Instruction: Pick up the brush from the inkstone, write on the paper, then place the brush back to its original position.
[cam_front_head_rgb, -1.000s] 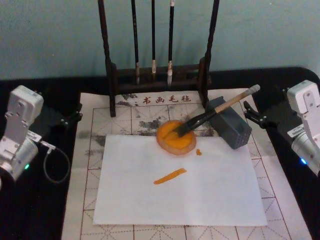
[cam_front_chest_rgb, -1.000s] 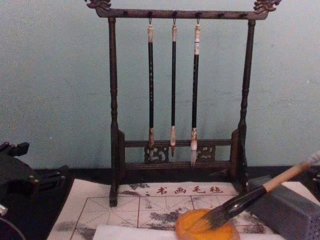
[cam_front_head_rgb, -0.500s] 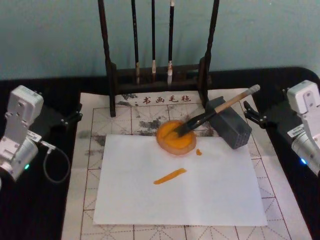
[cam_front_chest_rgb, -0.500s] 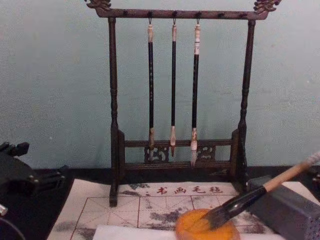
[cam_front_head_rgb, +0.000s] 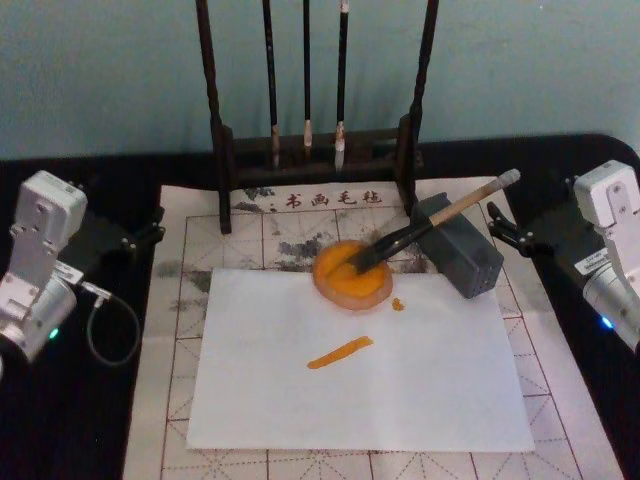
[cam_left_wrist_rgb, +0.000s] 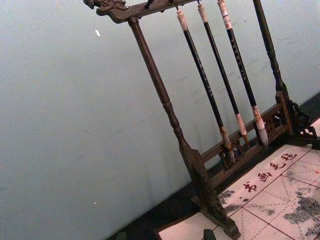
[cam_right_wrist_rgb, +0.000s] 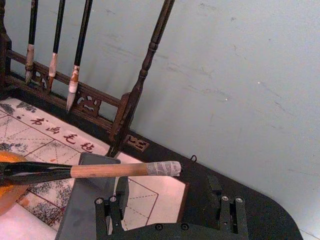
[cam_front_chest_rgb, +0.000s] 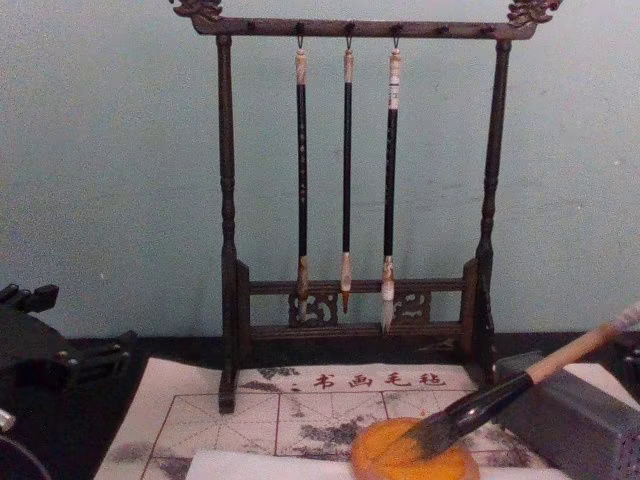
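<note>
Plainly, the job looked close to finished. The black worktop (cam_front_head_rgb: 60, 420) carried a beige felt mat (cam_front_head_rgb: 170, 330), and on the mat lay the paper (cam_front_head_rgb: 400, 390), flat and square to me. My right pincer (cam_front_head_rgb: 500, 226) sat parked at the worktop's right edge, spread wide and holding nothing. My left pincer (cam_front_head_rgb: 148, 228) sat parked at the left edge, and it was open. Neither touched any of the task's things. A grey block (cam_front_head_rgb: 465, 255) stood just beyond the paper's far right corner. Beside it the round orange inkstone (cam_front_head_rgb: 345, 285) overlapped the paper's far edge. The brush (cam_front_head_rgb: 420, 228) lay propped, its dark bristles down in the inkstone and its tan handle leaning up over the block, free of both pincers. Near the paper's middle ran one short orange stroke (cam_front_head_rgb: 340, 352), with a small orange drop (cam_front_head_rgb: 398, 303) just beside the inkstone. I judged the writing done and the brush returned, with nothing of the task left to do.
</note>
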